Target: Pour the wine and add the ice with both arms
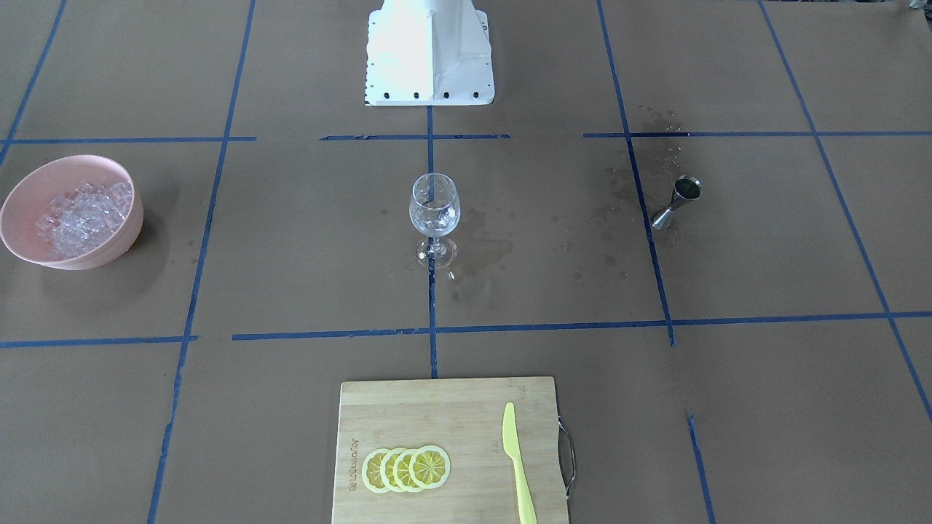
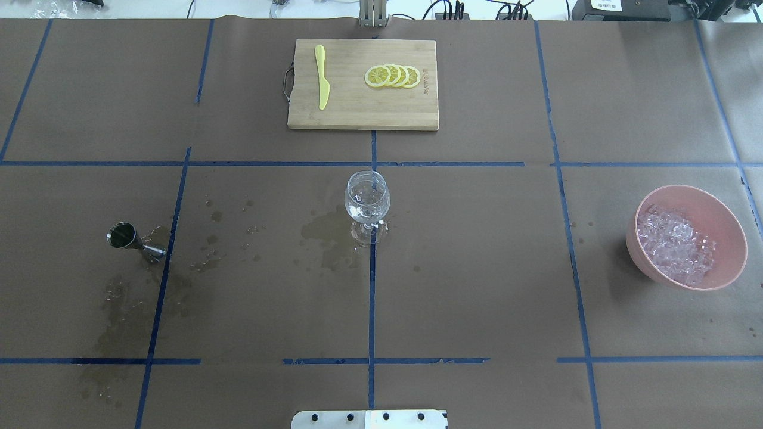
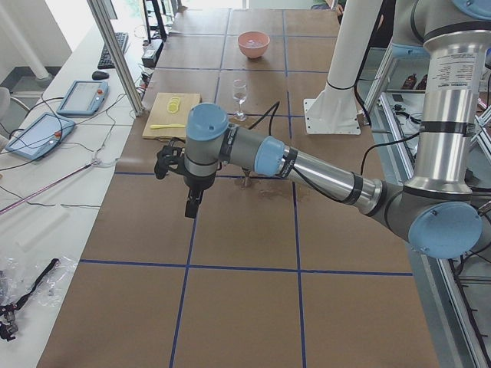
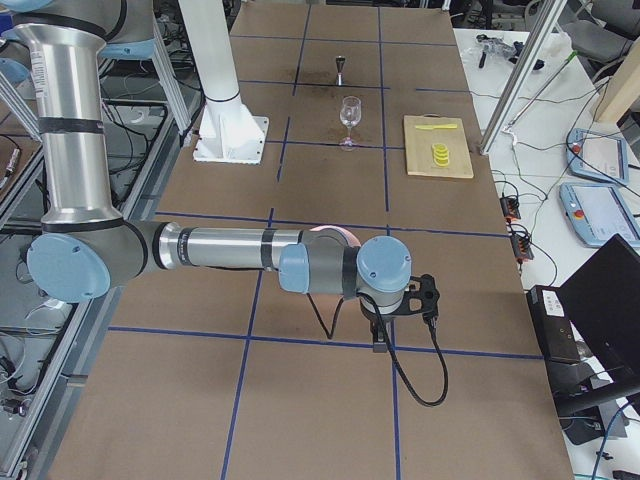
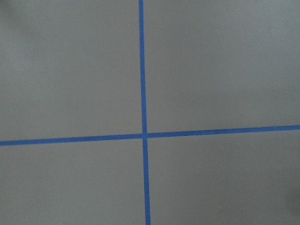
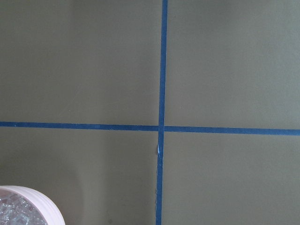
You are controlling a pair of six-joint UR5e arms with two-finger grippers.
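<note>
A clear stemmed glass stands at the table's middle, also in the overhead view; it seems to hold a little clear wine, hard to tell. The ice lies heaped in a pink bowl, at the overhead view's right. A steel jigger stands upright on the left side. My left gripper shows only in the exterior left view, nearer than the jigger, over bare paper. My right gripper shows only in the exterior right view, nearer than the bowl. I cannot tell whether either is open or shut.
Wet stains darken the brown paper beside the glass and around the jigger. A wooden cutting board with lemon slices and a yellow knife lies at the far edge. The white base block is at the robot's side.
</note>
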